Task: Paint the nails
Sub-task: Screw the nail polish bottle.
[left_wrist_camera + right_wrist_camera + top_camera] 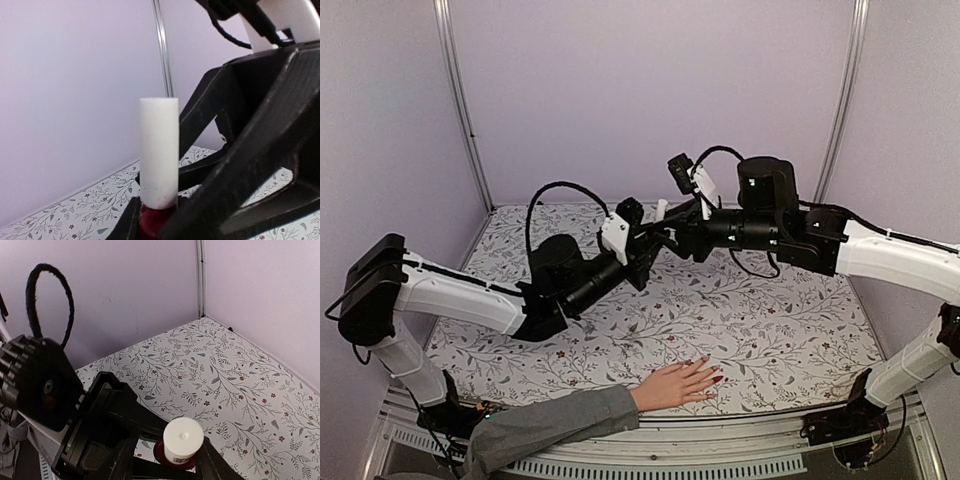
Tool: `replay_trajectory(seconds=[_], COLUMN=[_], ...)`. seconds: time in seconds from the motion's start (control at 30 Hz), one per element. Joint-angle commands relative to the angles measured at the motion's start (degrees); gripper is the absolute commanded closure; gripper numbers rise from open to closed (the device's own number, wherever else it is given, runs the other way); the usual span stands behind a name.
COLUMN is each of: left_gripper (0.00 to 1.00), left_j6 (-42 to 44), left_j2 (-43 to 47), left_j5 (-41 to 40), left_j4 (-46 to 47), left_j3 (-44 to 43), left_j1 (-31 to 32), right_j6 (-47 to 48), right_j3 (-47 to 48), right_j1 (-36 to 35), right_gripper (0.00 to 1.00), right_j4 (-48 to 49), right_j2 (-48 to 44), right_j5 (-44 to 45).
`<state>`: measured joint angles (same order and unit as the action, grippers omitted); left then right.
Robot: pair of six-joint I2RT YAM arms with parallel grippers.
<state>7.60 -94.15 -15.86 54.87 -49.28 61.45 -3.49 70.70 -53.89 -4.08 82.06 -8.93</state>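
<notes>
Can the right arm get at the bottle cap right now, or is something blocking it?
Probably yes. The left gripper holds the bottle upright with its cap standing clear, and the right gripper has its jaws open either side of the cap, with nothing between.

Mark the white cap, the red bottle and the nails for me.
white cap [159, 150], left wrist view, middle of its side.
red bottle [159, 452], right wrist view, shoulder left of the cap.
nails [718, 380], top view, a red nail at the fingertips.
</notes>
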Motion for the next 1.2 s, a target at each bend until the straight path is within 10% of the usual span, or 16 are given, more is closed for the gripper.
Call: replay_trajectory(seconds=[0.0,0.2,0.53,1.17], left_gripper=[1.00,1.00,1.00,1.00], left_j6=[-2.67,-7.45,-14.00,-21.07], left_j2=[4.56,7.80,5.99,1.48], left_j5=[9.20,29.63,59.53,66.19], left_j4=[2.29,1.17,2.32,9.43], left_j3=[2.58,4.92,2.42,0.12], left_j1=[-1.71,-5.37,-7.55,-7.63], right_j6=[2.45,9.37,19.40,21.56], right_j3=[-2.43,-5.05,-1.16,2.48], right_j1=[-0.28,0.33,0.45,-0.31], right_gripper=[0.51,0.34,0.40,0.78], right_j4=[-0.27,-0.85,-7.23,-9.44], right_j2=[-4.65,-9.43,-10.48,-6.15], right_j5=[-4.37,-13.90,-26.92,-36.17])
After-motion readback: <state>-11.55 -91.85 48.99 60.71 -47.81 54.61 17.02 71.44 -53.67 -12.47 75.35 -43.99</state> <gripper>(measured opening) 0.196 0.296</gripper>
